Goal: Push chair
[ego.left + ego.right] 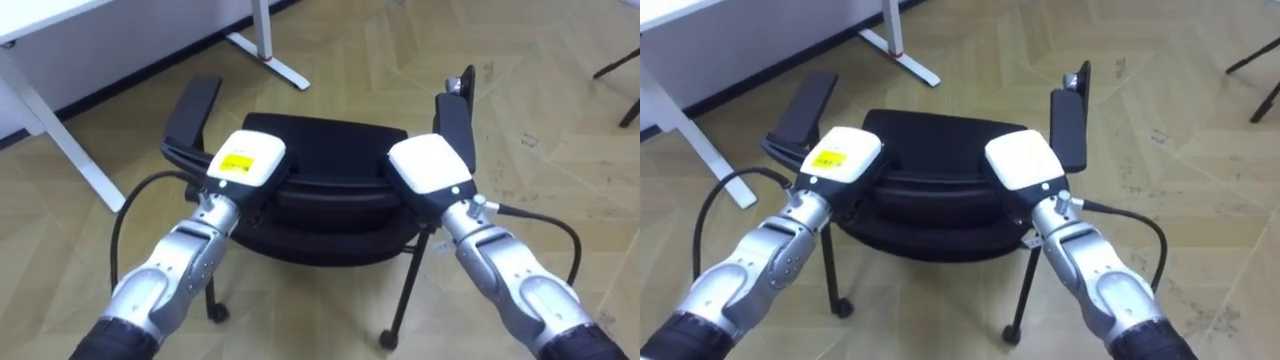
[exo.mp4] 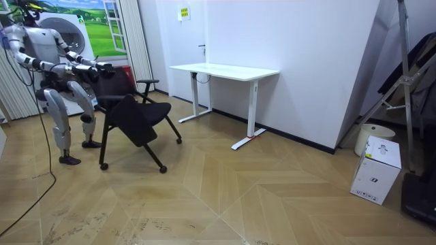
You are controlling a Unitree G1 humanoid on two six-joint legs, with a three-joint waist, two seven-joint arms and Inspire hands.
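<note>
A black chair (image 1: pixel 330 140) with two armrests and castors stands right in front of me, seen from behind and above. My left hand (image 1: pixel 245 158) rests on the top of its backrest (image 1: pixel 330 205) at the left end, and my right hand (image 1: pixel 430 163) at the right end. Only the white backs of both hands face the camera. In the room view the chair (image 2: pixel 136 116) stands upright, facing away from me, toward the white desk (image 2: pixel 225 70). I stand behind it at the room view's left with both arms stretched out to the backrest.
The white desk's leg (image 1: pixel 60 130) and foot (image 1: pixel 268 58) lie ahead to my left. Wooden parquet floor spreads ahead and to the right. Across the room stand a white box (image 2: pixel 377 170) and a metal stand (image 2: pixel 402 82) by the wall.
</note>
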